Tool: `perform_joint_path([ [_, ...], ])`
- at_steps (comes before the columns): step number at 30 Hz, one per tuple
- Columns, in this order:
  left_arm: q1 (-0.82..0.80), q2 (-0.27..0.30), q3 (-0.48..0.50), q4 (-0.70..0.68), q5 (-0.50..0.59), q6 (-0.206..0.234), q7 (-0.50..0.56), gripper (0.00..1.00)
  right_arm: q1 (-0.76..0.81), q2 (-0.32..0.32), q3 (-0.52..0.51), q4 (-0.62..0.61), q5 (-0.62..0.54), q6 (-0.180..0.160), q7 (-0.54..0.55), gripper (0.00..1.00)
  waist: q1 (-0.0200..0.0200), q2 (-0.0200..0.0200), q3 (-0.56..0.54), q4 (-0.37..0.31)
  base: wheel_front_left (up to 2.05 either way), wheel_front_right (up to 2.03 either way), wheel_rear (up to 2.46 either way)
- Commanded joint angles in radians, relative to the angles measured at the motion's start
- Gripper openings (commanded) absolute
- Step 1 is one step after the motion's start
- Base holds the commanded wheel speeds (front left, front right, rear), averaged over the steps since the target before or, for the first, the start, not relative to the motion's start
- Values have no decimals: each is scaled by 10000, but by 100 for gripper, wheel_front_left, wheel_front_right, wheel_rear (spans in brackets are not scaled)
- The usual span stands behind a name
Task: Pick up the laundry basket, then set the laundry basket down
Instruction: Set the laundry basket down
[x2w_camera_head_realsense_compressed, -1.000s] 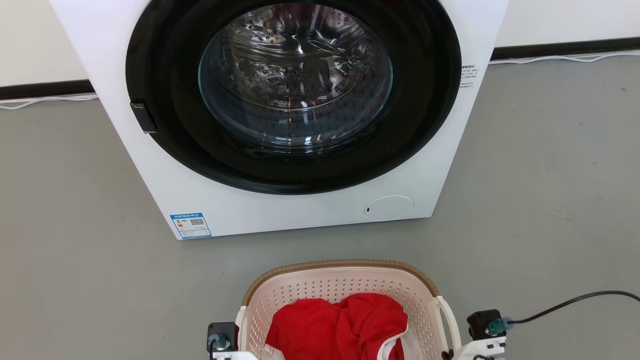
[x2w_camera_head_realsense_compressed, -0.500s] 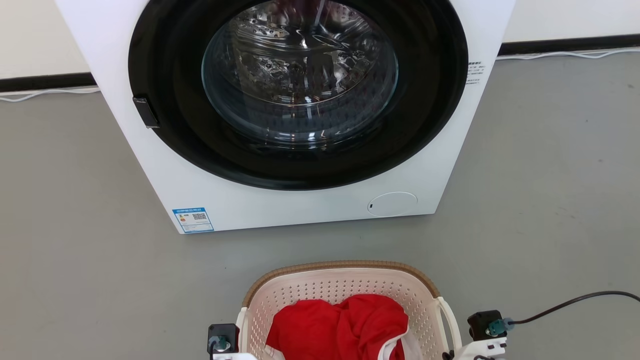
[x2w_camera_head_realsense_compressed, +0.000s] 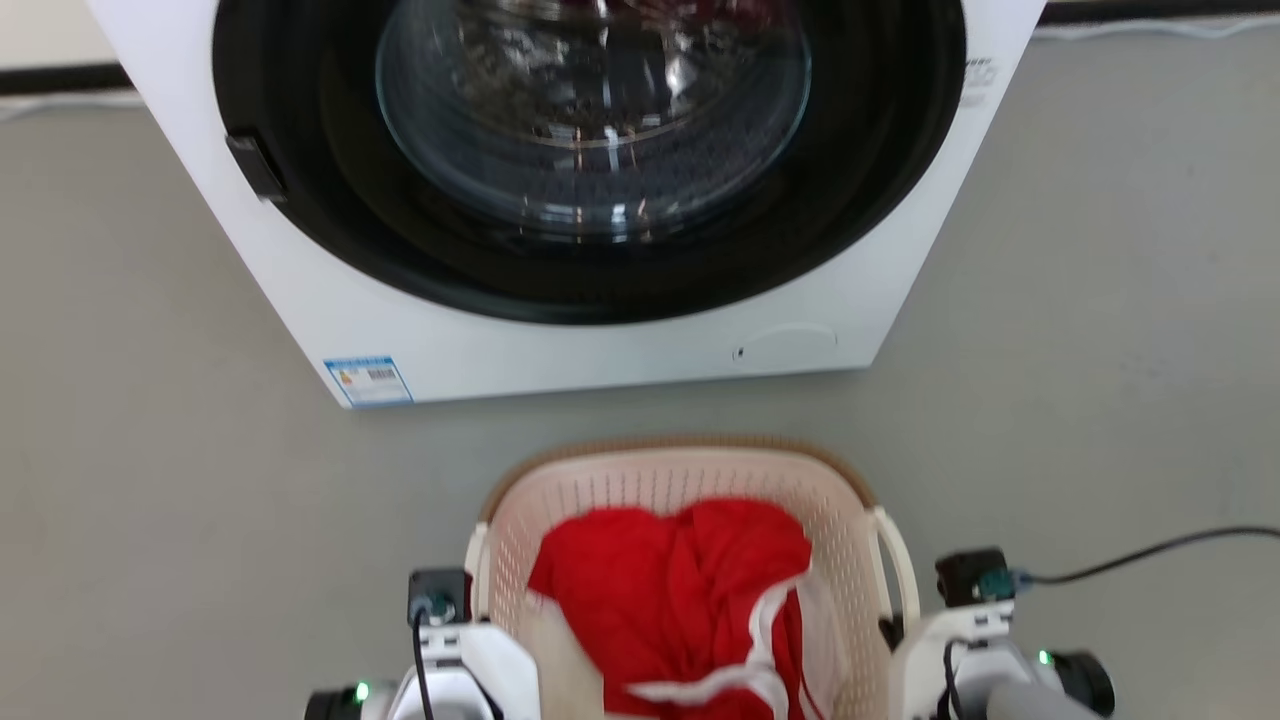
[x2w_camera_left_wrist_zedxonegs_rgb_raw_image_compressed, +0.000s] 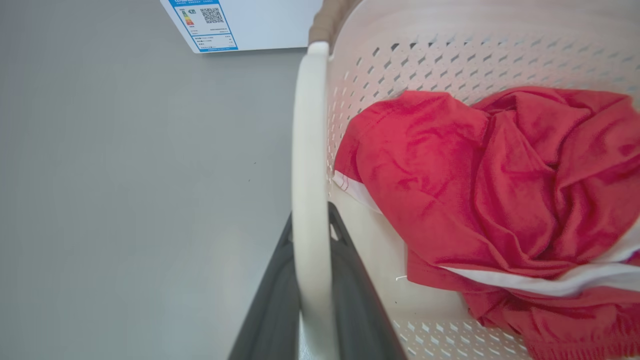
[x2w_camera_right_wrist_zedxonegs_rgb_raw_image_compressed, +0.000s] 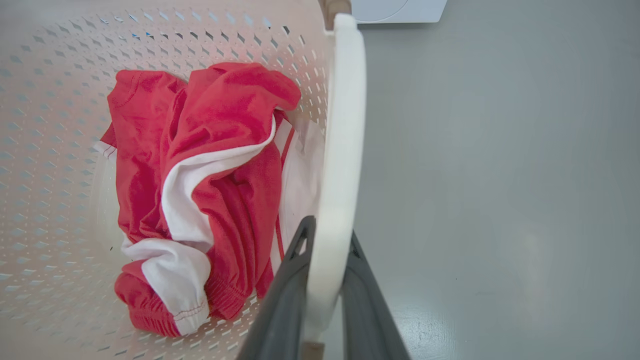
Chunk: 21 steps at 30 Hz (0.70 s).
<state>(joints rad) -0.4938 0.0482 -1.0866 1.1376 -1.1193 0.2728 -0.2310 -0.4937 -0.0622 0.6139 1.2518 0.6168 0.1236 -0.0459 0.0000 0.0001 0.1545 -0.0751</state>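
Since a moment ago the head camera has moved, sliding the washer (x2w_camera_head_realsense_compressed: 560, 350) up its view. The left gripper (x2w_camera_left_wrist_zedxonegs_rgb_raw_image_compressed: 310, 220) and right gripper (x2w_camera_right_wrist_zedxonegs_rgb_raw_image_compressed: 330, 230) each clamp a handle (x2w_camera_left_wrist_zedxonegs_rgb_raw_image_compressed: 310, 150) of the laundry basket (x2w_camera_head_realsense_compressed: 620, 490), near the washer; lowering seems underway.

The laundry basket (x2w_camera_head_realsense_compressed: 620, 490) (like the washer (x2w_camera_head_realsense_compressed: 560, 360)) runs past the head view's edge.

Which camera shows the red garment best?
Right wrist view: the red garment lies nearly whole in the laundry basket, white trim sharp. Left wrist view crops its far side; head view is blurred and cuts off its near end.
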Motion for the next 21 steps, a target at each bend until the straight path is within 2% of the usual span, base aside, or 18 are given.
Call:
perform_joint_path([
  [1, -690, 20, 235, -127, -56, 76, -203, 0, -435, 120, 198, -197, -93, 71, -300, 0, 0, -1, 550, -6, 0, 0, 0],
  [9, -1937, 37, 687, 31, 141, 74, -299, 0, -1656, 120, 151, -85, -496, 71, -971, 0, 0, -1, 2363, 32, 0, 0, 0],
  [21, -3528, 492, 2735, -1412, 2039, 438, -306, 0, -3849, 109, -966, 336, -1881, 71, -2068, 0, 0, -1, 5446, 204, 0, 0, 0],
])
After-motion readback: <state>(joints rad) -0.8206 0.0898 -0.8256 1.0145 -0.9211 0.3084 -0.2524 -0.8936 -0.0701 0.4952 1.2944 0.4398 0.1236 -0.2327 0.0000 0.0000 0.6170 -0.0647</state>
